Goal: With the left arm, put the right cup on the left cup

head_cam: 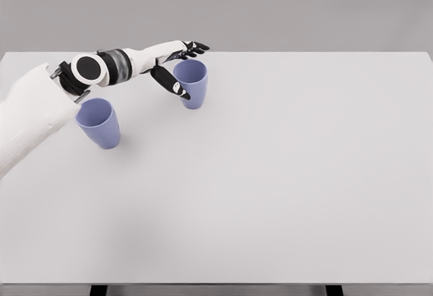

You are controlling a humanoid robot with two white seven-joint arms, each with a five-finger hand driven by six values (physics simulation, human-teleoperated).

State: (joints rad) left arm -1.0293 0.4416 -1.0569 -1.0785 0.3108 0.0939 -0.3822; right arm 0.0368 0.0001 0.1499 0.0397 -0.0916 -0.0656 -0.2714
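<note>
- Two lavender-blue cups on a white table [284,188], both upright, mouths open to the top, well apart from each other.
- One arm in view, white with black joints, entering from the lower left and reaching across the table's far left part.
- Left hand [177,66] at the right cup [192,84]: dark fingers [193,47] stretched over the far side of the rim, thumb [170,83] angled down the near left wall.
- Hand spread wide around the cup's upper part, thumb touching or just beside the wall; firm hold not clear from this view.
- Right cup beneath and between fingers and thumb, base seemingly on the table, shadow close under it.
- Left cup [99,122] back along the arm from the hand, just below the forearm near the elbow, nearer the camera, standing free.
- Count: two cups, one hand, one table.
</note>
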